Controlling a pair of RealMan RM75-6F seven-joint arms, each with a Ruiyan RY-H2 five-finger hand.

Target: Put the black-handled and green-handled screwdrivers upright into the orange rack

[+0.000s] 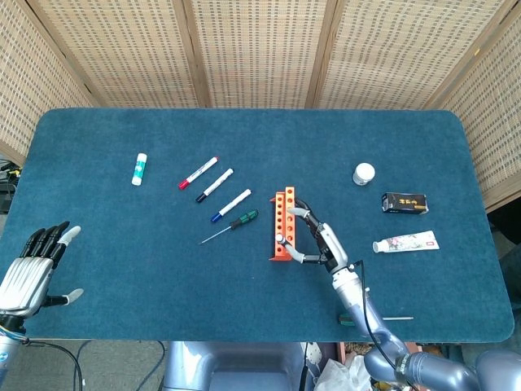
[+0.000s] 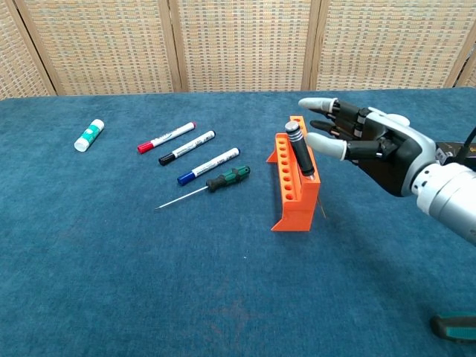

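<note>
The orange rack stands mid-table. The black-handled screwdriver sits in one of its holes, handle up and leaning slightly; from the head view only its grey cap shows. My right hand hovers just right of the rack, fingers spread, its thumb close to the handle without gripping it. The green-handled screwdriver lies flat on the cloth left of the rack, its shaft pointing front-left. My left hand is open at the front left edge, far from everything.
Red, black and blue markers lie left of the rack, a glue stick further left. A white jar, black box and tube sit right. Another tool lies at the front right edge.
</note>
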